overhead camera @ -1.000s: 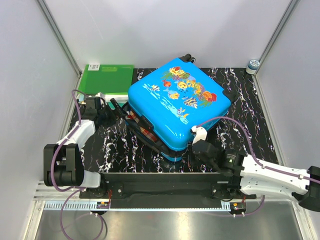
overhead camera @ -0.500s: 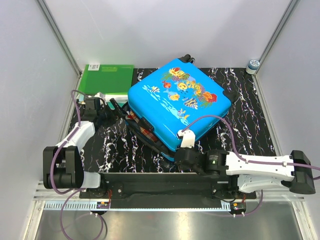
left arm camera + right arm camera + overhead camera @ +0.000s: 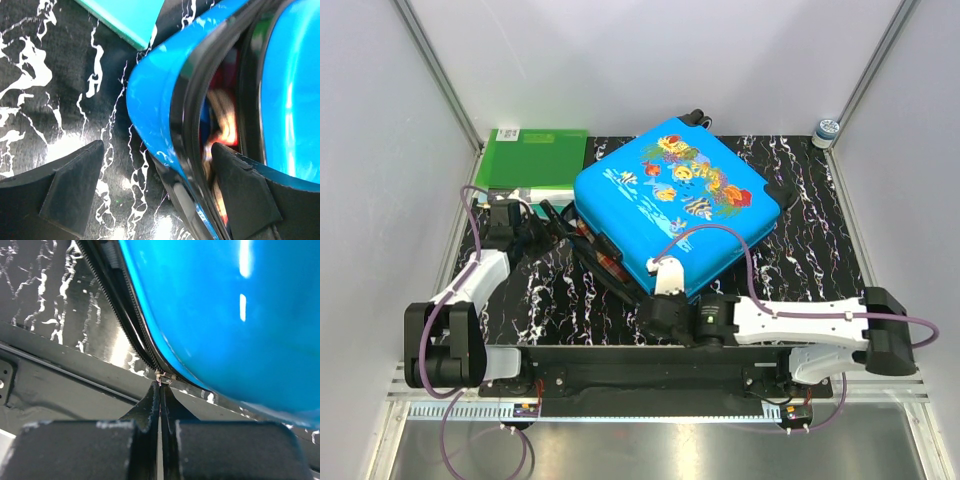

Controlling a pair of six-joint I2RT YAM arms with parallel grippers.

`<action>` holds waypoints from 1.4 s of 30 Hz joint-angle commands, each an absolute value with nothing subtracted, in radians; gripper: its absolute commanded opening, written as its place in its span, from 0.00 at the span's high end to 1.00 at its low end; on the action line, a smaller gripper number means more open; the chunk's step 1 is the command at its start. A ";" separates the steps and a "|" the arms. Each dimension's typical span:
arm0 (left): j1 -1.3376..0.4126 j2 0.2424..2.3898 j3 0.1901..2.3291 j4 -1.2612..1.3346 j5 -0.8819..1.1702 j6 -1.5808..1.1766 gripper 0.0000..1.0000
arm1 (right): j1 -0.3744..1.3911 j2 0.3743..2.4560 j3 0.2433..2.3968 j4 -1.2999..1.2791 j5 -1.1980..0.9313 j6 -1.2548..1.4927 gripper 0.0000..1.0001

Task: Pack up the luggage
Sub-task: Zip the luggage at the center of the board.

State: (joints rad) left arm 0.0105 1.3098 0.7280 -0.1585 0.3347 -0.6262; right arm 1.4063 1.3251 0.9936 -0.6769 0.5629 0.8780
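Metal glints where the zip pull (image 3: 163,378) sits pinched between the pressed-together jaws of the right gripper (image 3: 161,386), which has slid leftward along the near edge of the luggage (image 3: 675,205) at frame centre, probably closing the zip. The left gripper (image 3: 157,147) stays spread astride the gaping left corner, where clothes (image 3: 220,115) show.

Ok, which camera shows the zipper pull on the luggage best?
Right wrist: the small metal zipper pull is pinched at the tips of the shut right pincer, against the luggage seam. The top external view hides it beneath that pincer; the left wrist view shows only another corner, gaping open.
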 commanded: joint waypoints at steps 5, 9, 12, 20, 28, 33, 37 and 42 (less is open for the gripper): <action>0.006 1.259 0.689 -0.083 0.374 -0.646 0.07 | 1.443 1.483 1.210 -0.509 0.502 0.815 1.00; 0.005 1.256 0.684 -0.072 0.388 -0.644 0.14 | 1.431 1.534 1.259 -0.503 0.494 0.815 1.00; 0.005 1.258 0.678 -0.060 0.390 -0.644 0.23 | 1.425 1.543 1.267 -0.485 0.494 0.825 1.00; 0.005 1.292 0.696 -0.051 0.373 -0.644 0.41 | 1.414 1.511 1.230 -0.472 0.491 0.841 1.00; -0.035 1.333 0.713 -0.046 0.365 -0.638 0.92 | 1.413 1.463 1.187 -0.469 0.505 0.850 1.00; -0.084 1.341 0.718 -0.049 0.356 -0.632 1.00 | 1.413 1.422 1.154 -0.469 0.517 0.867 1.00; -0.126 1.330 0.713 -0.048 0.344 -0.649 1.00 | 1.413 1.388 1.126 -0.469 0.528 0.879 1.00; -0.215 1.284 0.710 -0.048 0.285 -0.675 1.00 | 1.413 1.378 1.114 -0.468 0.529 0.894 1.00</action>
